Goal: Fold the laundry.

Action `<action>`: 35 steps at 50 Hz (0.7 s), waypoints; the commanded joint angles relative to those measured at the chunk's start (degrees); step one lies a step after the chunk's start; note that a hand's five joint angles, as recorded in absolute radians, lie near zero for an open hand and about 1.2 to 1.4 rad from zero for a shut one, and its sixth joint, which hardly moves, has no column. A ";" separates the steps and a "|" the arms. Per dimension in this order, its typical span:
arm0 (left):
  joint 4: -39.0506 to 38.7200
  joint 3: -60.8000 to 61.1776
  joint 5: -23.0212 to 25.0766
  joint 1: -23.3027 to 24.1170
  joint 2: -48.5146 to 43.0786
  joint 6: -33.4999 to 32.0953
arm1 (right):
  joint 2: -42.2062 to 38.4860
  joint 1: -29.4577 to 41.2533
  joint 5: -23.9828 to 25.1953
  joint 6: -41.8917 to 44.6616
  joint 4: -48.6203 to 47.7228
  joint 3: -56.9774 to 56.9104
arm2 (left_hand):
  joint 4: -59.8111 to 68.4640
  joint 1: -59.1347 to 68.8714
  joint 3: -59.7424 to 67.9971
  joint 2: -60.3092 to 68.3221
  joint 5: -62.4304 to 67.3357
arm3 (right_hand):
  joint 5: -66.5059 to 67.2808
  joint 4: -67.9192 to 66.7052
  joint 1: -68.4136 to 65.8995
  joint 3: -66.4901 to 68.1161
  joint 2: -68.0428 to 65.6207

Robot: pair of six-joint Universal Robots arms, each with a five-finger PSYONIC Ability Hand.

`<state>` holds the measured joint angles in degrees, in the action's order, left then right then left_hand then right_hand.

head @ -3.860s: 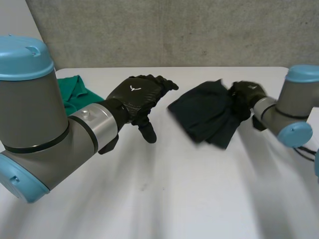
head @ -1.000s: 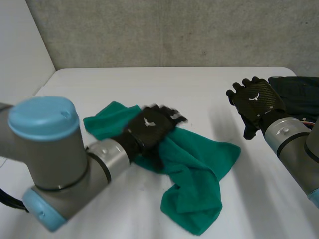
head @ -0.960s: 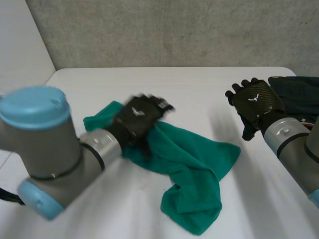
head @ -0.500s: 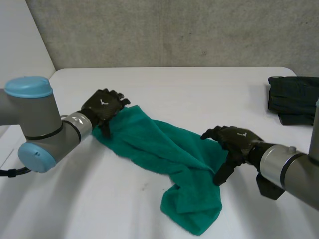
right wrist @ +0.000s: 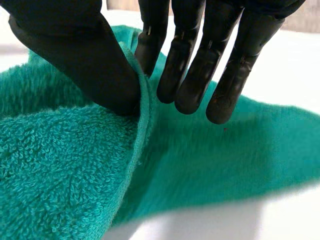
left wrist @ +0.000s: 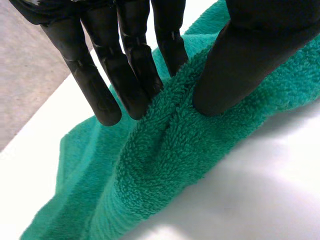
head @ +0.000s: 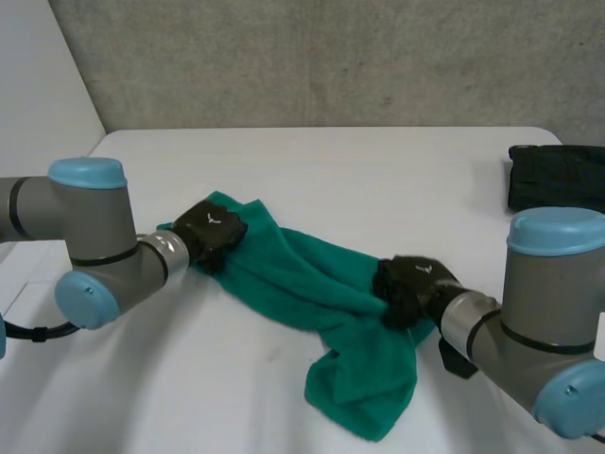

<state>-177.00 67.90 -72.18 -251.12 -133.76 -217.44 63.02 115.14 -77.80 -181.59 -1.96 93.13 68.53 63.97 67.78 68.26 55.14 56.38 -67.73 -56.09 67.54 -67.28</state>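
I am pinching a raised ridge of the green towel (head: 312, 284) between the thumb and straight fingers of my left hand (head: 210, 232). My right hand (head: 408, 284) is pinching a hemmed edge, with the thumb on one side and the fingers on the other. The towel is lying rumpled between my hands on the white table (head: 378, 170). A dark folded cloth (head: 553, 178) is sitting well beyond my right hand.
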 commanded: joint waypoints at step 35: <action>-1.86 33.18 -27.22 19.10 34.88 26.45 | 5.62 7.20 -3.59 34.02 1.35 -8.76 | -43.15 -38.59 -42.40 -42.88 -39.76 | 13.62 -12.27 -23.91 12.46 -12.72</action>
<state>-186.68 102.33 -99.75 -232.22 -100.44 -197.34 68.35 122.49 -83.40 -150.01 -0.67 77.30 41.98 39.59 41.45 41.19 31.91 56.99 -68.17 -56.53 67.64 -67.28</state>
